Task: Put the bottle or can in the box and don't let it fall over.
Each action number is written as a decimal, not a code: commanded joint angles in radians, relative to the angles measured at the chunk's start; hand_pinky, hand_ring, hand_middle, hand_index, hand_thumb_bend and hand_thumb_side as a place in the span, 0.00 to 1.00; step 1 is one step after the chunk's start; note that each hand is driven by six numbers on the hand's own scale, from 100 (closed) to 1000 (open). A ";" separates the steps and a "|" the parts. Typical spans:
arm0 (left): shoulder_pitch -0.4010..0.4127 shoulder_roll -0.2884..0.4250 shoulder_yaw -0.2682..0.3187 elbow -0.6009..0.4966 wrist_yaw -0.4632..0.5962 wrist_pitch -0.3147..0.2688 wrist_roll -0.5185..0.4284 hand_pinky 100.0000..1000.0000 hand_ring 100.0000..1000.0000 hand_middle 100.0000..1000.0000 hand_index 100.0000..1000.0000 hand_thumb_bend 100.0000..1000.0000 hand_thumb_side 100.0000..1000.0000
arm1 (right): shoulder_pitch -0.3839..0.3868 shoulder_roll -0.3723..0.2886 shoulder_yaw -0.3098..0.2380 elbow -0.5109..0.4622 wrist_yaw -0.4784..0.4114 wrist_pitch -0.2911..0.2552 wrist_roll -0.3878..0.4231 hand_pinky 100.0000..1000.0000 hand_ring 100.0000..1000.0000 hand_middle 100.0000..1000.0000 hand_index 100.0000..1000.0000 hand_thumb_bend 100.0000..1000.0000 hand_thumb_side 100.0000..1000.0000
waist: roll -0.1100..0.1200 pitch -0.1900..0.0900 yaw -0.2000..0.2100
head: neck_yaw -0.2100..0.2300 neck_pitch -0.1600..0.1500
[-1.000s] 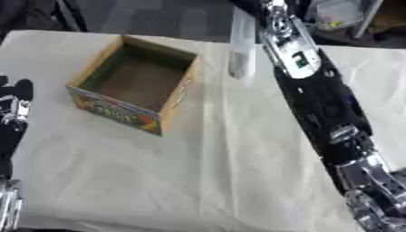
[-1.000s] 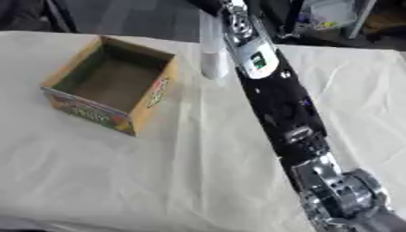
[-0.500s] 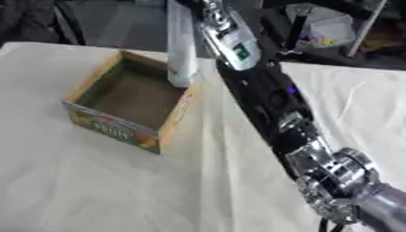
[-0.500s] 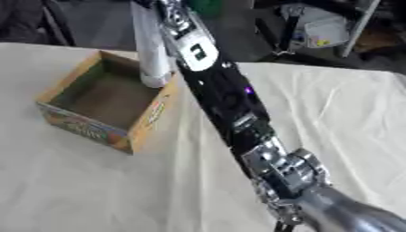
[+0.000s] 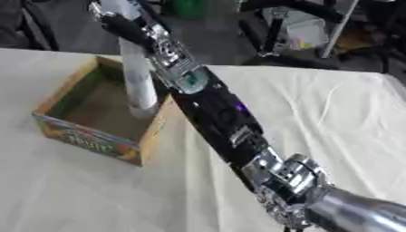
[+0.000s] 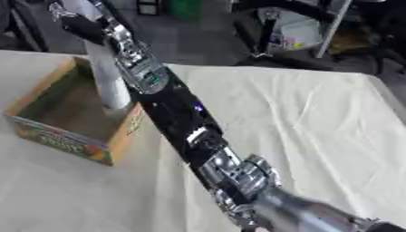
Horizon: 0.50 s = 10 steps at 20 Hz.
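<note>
One bottle is hanging upright inside the box. Right hand is clasping its top; releasing is left.

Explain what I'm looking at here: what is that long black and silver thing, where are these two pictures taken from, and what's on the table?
Both pictures come from the robot's head, one from each eye of a stereo camera looking down, so they show nearly the same thing. The long black and silver limb crossing each picture is the robot's right arm, reaching away from the camera. At its far end the right robot hand is closed round the top of a tall pale bottle. The bottle is roughly upright, with its lower end down inside the open cardboard box, near the box's right wall. Whether it already stands on the box floor cannot be told. The box sits on a table covered with a cream cloth. The left hand is out of sight.
</note>
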 commanded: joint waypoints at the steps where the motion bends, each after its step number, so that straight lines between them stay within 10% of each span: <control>1: -0.012 0.005 0.006 -0.009 -0.001 -0.003 0.005 0.64 0.59 0.60 0.78 0.56 0.53 | -0.012 -0.008 -0.003 -0.008 -0.022 -0.104 0.078 0.96 1.00 1.00 1.00 0.00 0.58 | 0.008 -0.015 -0.005 | -0.002 -0.017; 10: -0.004 0.004 0.012 -0.005 -0.007 -0.003 0.013 0.64 0.59 0.59 0.78 0.56 0.53 | 0.029 -0.011 0.006 0.011 0.054 -0.233 0.189 0.98 1.00 1.00 1.00 0.00 0.62 | 0.012 -0.023 -0.034 | 0.004 -0.018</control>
